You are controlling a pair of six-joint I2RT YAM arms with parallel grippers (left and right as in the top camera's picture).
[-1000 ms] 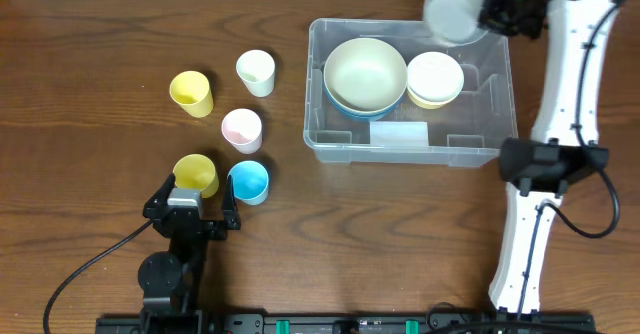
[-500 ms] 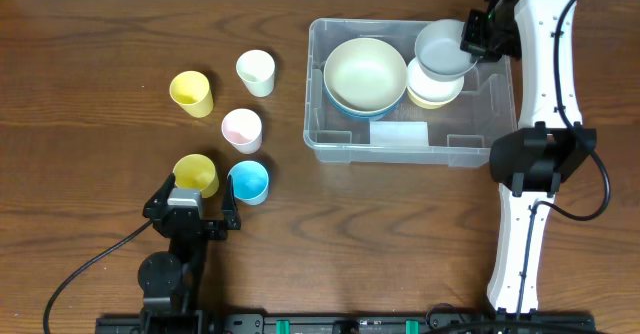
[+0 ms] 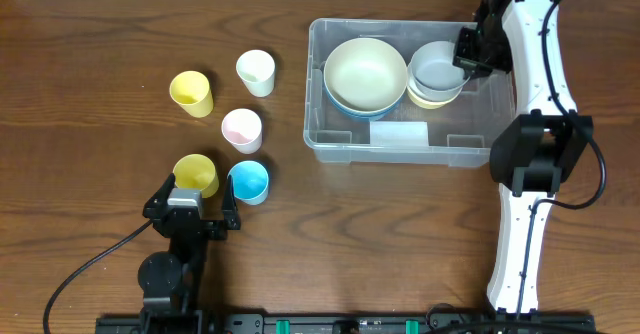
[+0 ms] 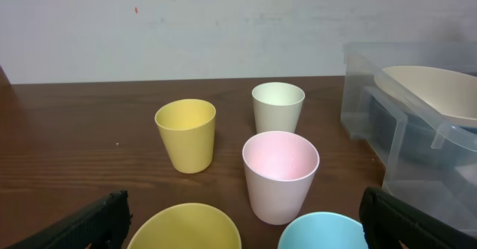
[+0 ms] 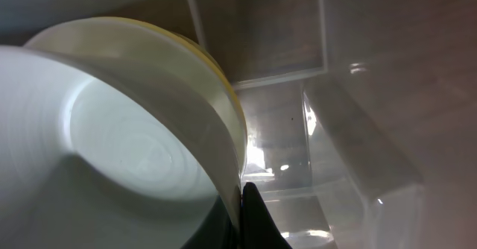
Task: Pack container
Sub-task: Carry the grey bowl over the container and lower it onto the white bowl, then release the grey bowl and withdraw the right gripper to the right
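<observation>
The clear plastic container point(image 3: 345, 144) stands right of centre with a white label. Inside it are a large cream bowl on a blue one point(image 3: 365, 74) and a stack of smaller bowls point(image 3: 433, 96). My right gripper point(image 3: 466, 52) is shut on the rim of a pale grey bowl point(image 3: 438, 69), holding it on that stack; the right wrist view shows the rim point(image 5: 223, 152) pinched between the fingers point(image 5: 242, 204). My left gripper point(image 4: 238, 219) is open at the near left, held above the table just nearer to me than a yellow cup point(image 3: 197, 173) and a blue cup point(image 3: 249, 181).
Three more cups stand on the wood table left of the container: yellow point(image 3: 191, 92), cream point(image 3: 256, 72) and pink point(image 3: 241, 127). The left wrist view shows them too, with the container's wall point(image 4: 387, 122) at the right.
My right gripper has carried the grey bowl from above the container's far right corner down and left onto the stack of smaller bowls. The left arm has not moved.
</observation>
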